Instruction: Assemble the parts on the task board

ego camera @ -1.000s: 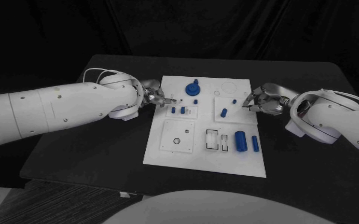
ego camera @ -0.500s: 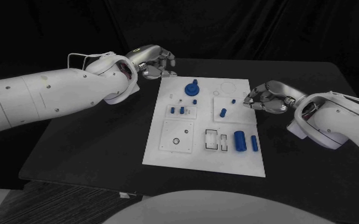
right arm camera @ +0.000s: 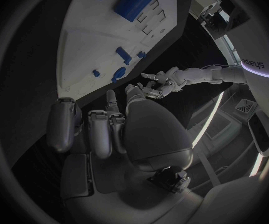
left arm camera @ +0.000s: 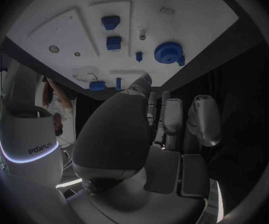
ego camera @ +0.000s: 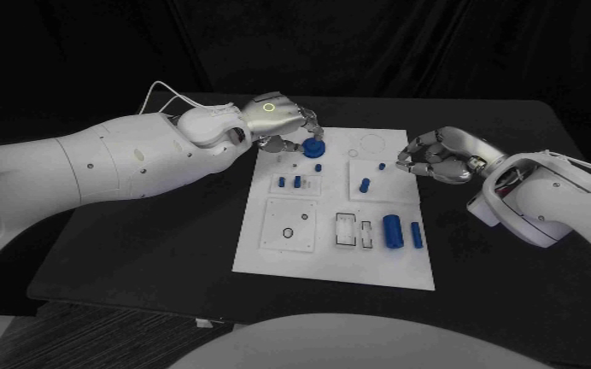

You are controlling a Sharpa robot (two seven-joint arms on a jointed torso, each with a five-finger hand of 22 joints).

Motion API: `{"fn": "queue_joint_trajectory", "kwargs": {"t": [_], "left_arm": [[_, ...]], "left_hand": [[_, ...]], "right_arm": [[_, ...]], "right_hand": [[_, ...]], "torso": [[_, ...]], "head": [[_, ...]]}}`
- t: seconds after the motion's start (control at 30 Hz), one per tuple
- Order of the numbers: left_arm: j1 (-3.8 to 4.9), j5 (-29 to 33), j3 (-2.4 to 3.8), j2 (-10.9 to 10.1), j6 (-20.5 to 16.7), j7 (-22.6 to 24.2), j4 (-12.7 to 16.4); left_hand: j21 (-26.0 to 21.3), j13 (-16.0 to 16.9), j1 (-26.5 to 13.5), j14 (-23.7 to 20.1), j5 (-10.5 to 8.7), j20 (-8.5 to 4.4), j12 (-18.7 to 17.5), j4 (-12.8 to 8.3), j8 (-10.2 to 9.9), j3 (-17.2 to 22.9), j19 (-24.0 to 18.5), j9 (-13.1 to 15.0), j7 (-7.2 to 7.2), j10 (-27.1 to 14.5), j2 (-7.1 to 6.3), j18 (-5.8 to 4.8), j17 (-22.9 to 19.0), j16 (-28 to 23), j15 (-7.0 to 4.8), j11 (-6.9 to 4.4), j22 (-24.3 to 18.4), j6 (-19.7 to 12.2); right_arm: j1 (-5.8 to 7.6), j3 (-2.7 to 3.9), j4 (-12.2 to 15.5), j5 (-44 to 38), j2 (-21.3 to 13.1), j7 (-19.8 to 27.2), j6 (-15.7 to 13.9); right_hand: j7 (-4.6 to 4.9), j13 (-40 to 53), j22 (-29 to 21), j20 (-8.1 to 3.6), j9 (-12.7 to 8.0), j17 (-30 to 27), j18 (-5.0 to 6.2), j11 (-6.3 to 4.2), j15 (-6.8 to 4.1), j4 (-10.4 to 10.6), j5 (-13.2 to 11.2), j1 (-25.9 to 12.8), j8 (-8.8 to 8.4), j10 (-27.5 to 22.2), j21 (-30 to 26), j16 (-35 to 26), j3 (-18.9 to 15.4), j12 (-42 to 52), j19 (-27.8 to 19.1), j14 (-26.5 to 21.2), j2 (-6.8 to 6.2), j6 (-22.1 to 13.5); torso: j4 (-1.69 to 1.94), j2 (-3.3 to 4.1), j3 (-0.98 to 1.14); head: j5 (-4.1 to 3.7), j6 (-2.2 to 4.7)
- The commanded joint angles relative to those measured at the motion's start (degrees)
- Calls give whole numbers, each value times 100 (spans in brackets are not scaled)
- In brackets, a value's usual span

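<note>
The white task board (ego camera: 332, 254) lies in the middle of the table. At its far left corner stands a round blue part with a knob (ego camera: 314, 145) (left arm camera: 167, 52). My left hand (ego camera: 283, 121) (left arm camera: 141, 134) hovers just left of and above that part, fingers loosely bent and apart, nothing in them. My right hand (ego camera: 434, 157) (right arm camera: 119, 129) sits at the board's right edge with fingers curled in, holding nothing I can see, its fingertips close to a small blue peg (ego camera: 383, 166). Two short blue pegs (ego camera: 290, 182) stand left of centre.
A thick blue cylinder (ego camera: 394, 231) and a thinner one (ego camera: 418, 233) lie at the board's near right, next to empty rectangular slots (ego camera: 351, 231). A blue peg (ego camera: 367, 185) and a black ring (ego camera: 289, 233) are also on the board. The black table (ego camera: 160, 241) surrounds it.
My left hand rose from the two short pegs, swung up and away, then came to the round blue part at the far left corner. The right hand barely shifted.
</note>
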Motion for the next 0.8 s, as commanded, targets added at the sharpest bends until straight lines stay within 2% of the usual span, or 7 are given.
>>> {"fn": "queue_joint_trajectory", "kwargs": {"t": [0.03,0.13,0.27,0.3,0.47,0.67,0.8], "left_arm": [[-22,-1054,7,86,38,219,-98],[-33,-1135,8,160,240,142,-155],[-40,-1169,8,227,411,36,-186],[-41,-1161,8,244,466,13,-190],[-45,-1071,8,359,790,-64,-216],[-66,-1034,9,473,827,-54,-249],[-77,-1026,9,518,819,-40,-258]], "left_hand": [[208,-960,-38,144,134,-44,-490,-144,-134,414,210,-913,-295,-232,-109,-186,-406,-172,-105,-197,1053,-10],[270,-1163,-190,164,75,-48,-570,-195,-116,390,264,-1105,-310,-369,-89,-200,-440,-121,-97,-207,1075,-42],[299,-1294,-230,271,138,-52,-601,-268,-123,406,292,-1225,-306,-354,-60,-206,-303,48,-99,-183,1084,-52],[413,-1415,-234,350,249,-60,-609,-356,-97,457,379,-1308,-237,-217,-37,-230,-236,162,-97,-187,1119,68],[463,-1707,-326,371,253,-74,-732,-477,-96,549,430,-1500,-123,-45,-3,-240,-289,225,-123,-219,1134,281],[455,-1961,-403,346,264,-80,-836,-581,-114,657,435,-1730,-29,240,1,-239,-398,235,-176,-304,1132,346],[428,-2054,-462,326,252,-80,-861,-603,-104,716,419,-1821,-3,407,-4,-234,-449,239,-195,-321,1125,412]], "right_arm": [[-6,3,15,-6,14,43,-118],[-6,3,9,-6,33,35,-100],[-7,2,-5,-6,59,26,-65],[-7,2,-11,-6,66,24,-55],[-8,2,-41,-6,103,10,-10],[-9,2,-70,-6,124,-9,31],[-9,2,-89,-6,131,-25,60]], "right_hand": [[6,1312,1136,-20,10,1155,47,-24,-44,37,110,199,125,618,187,-85,-15,-85,146,502,74,33],[5,1312,1135,-21,9,1146,48,-26,-45,37,118,203,123,618,183,-94,-12,-85,145,501,72,29],[4,1312,1127,-21,8,1142,54,-27,-46,36,123,206,122,618,156,-97,-10,-85,137,500,72,27],[4,1312,1125,-21,8,1145,56,-27,-46,36,124,207,122,618,149,-95,-10,-85,134,501,72,27],[5,1312,1113,-22,7,1137,65,-27,-46,36,128,210,120,618,109,-102,-9,-85,121,499,69,23],[5,1312,1108,-22,6,1130,68,-28,-47,35,131,213,119,618,92,-110,-7,-85,115,497,68,20],[5,1312,1107,-22,5,1123,69,-29,-48,33,136,218,117,618,89,-117,-5,-85,114,496,66,15]], "torso": [[10,16,-26],[4,17,-24],[1,9,-7],[3,10,-5],[-10,17,-10],[14,18,-12],[7,15,-11]], "head": [[-35,-1],[-39,-1],[-26,-1],[-26,-1],[9,-1],[-38,-1],[-34,-1]]}}
